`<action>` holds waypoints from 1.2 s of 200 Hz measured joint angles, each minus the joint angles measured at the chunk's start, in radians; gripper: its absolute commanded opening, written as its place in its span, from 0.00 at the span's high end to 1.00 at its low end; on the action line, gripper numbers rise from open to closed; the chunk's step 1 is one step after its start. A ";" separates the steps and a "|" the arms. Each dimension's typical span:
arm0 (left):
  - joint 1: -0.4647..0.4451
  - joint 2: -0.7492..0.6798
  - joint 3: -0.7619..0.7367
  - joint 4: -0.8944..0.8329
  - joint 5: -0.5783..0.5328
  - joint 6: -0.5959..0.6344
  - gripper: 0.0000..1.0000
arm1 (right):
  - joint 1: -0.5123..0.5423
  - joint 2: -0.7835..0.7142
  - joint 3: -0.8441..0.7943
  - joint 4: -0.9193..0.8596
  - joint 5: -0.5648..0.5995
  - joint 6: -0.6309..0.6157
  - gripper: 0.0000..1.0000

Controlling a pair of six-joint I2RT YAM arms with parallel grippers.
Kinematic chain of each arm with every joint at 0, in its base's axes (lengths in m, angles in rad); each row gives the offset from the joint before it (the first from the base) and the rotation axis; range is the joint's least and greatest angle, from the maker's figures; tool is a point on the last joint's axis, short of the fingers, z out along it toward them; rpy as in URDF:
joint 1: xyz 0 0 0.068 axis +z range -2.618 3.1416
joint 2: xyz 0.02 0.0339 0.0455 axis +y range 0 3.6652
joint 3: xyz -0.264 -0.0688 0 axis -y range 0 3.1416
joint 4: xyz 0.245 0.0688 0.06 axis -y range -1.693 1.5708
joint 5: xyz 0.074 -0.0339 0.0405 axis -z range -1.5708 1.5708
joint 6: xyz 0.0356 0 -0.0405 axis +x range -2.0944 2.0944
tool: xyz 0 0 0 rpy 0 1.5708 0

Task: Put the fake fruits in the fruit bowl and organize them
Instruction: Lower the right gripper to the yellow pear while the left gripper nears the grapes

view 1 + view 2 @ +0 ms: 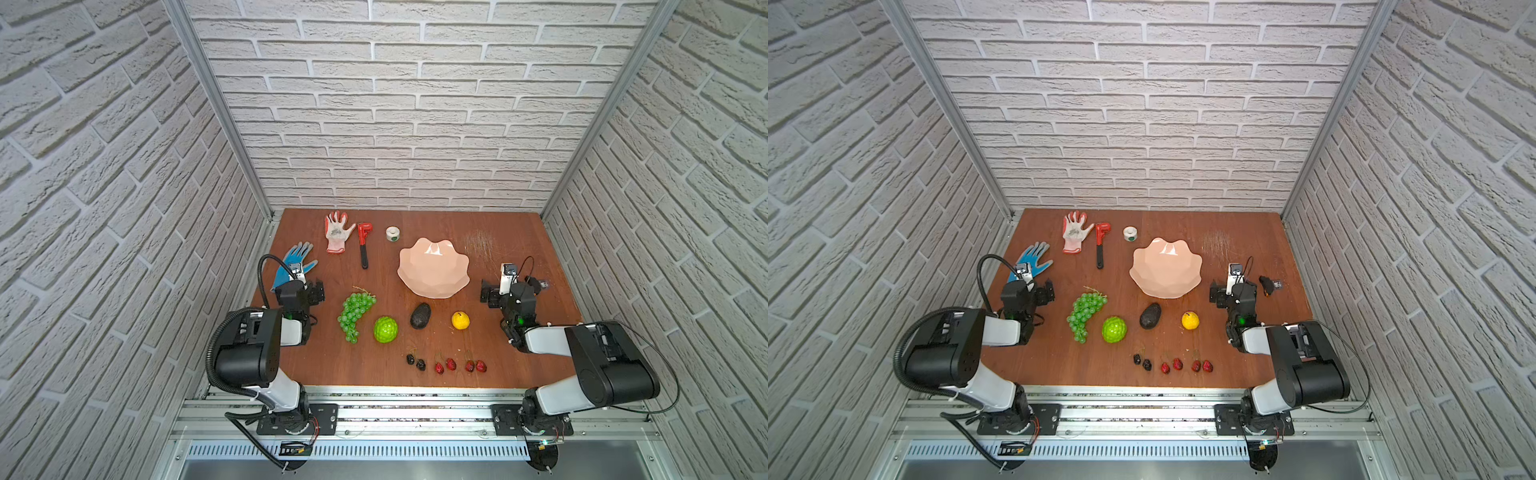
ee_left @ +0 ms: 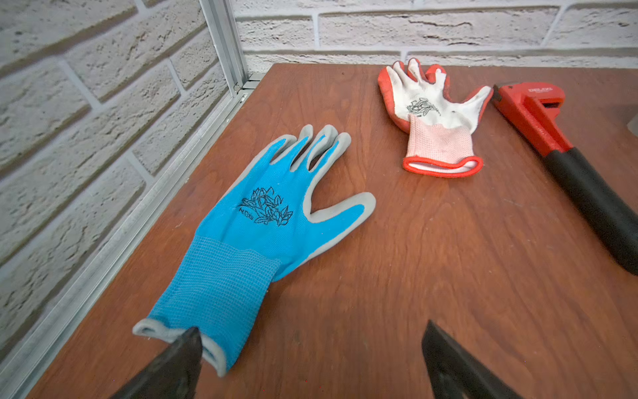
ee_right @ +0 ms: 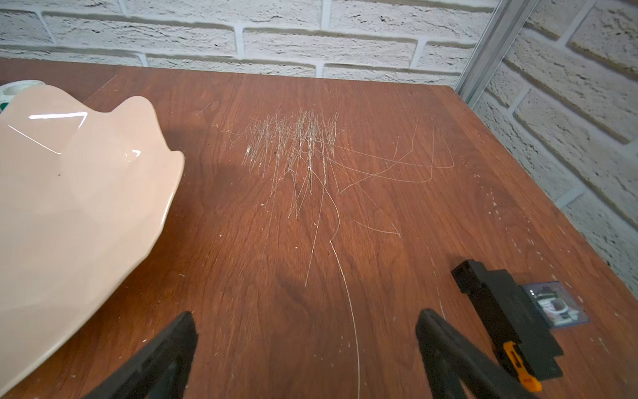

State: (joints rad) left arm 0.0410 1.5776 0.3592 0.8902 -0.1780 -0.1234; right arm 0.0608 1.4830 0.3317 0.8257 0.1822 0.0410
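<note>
While crouched elbows-high, left pincer (image 2: 310,331) splayed empty, right pincer (image 3: 305,316) splayed empty

I saw one pink bowl (image 1: 432,272), one bunch of green grapes (image 1: 355,309), one bumpy green ball (image 1: 385,329), one avocado (image 1: 420,316), one lemon (image 1: 460,320), one dark cherry pair (image 1: 421,365) and two red cherry pairs (image 1: 451,364) (image 1: 481,366). There were two gloves, a blue glove (image 1: 300,251) and a red glove (image 1: 337,232), plus one wrench (image 1: 364,245), one tape roll (image 1: 391,233) and one small black box (image 3: 507,311).
</note>
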 measured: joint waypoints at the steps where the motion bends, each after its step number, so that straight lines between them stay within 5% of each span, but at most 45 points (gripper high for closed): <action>1: 0.000 0.000 0.000 0.000 0.000 0.000 0.02 | 0.000 0.000 0.000 0.000 0.000 0.000 0.00; 179: 0.011 -0.002 0.000 -0.004 0.002 -0.003 0.02 | 0.000 0.000 0.000 0.001 0.000 0.000 0.00; 213: 0.011 -0.085 0.106 -0.224 -0.023 -0.009 0.02 | 0.000 -0.037 0.001 -0.024 0.006 0.000 0.01; 240: 0.002 -0.153 0.264 -0.403 -0.040 -0.026 0.02 | 0.000 -0.194 0.077 -0.249 0.008 0.007 0.00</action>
State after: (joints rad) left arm 0.0425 1.4242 0.6231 0.4873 -0.2176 -0.1497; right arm 0.0608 1.2888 0.4091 0.5770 0.1905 0.0479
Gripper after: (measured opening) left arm 0.982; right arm 0.992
